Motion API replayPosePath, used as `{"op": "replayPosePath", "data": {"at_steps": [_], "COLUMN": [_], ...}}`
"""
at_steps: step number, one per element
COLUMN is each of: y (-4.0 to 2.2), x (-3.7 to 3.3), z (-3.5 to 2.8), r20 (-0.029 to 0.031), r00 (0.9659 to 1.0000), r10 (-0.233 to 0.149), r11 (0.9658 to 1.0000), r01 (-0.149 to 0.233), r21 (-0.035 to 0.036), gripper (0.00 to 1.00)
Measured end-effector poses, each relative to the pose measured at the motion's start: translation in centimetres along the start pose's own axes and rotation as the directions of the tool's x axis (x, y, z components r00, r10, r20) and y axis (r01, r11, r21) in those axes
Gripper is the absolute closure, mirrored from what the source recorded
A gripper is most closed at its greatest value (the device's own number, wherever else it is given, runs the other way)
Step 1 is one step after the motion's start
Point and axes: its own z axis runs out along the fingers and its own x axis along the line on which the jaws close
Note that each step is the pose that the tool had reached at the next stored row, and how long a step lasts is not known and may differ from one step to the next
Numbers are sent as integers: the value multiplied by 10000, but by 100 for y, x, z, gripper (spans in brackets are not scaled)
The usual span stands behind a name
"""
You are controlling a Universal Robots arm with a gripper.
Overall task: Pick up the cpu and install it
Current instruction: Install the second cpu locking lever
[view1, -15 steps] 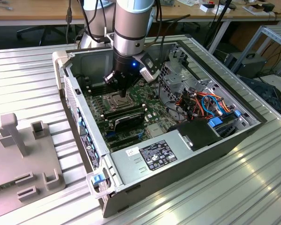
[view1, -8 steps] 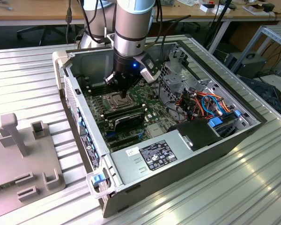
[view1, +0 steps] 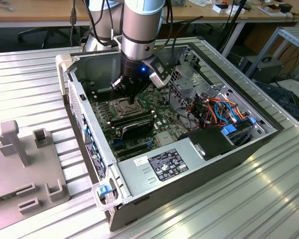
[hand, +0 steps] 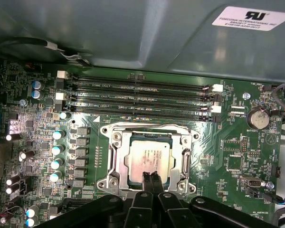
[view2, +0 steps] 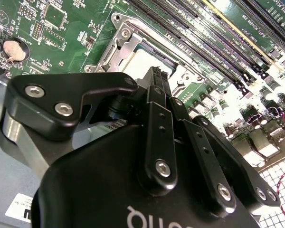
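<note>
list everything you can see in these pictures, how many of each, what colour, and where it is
computer case: one, grey metal, open, lying on the ribbed metal table.
motherboard: one, green, on the floor of the case.
cpu: one, silver-grey, lying inside the socket frame, just under the fingertips.
memory slots: a row of long black ones, beside the socket.
coin battery: one, silver, on the board's edge.
power supply: one, grey box with a white label, at the case's near end in the exterior view.
cables: a bundle, orange, red and blue, at the exterior view's right.
grey fixture: one, on the table at the exterior view's left.
gripper: one, black, fingers together, over the cpu.
</note>
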Motion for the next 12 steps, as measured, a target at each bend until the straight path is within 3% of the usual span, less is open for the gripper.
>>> {"op": "replayPosePath", "data": {"at_steps": [10, 12], "y": [-30, -38], "x": [-1, -1], "z": [-51, -52], "r20": [1, -17], "r00": [10000, 10000], "r10": [1, -2], "r11": [10000, 10000], "r01": [-1, 3], "r21": [5, 70], "gripper": [89, 89]}}
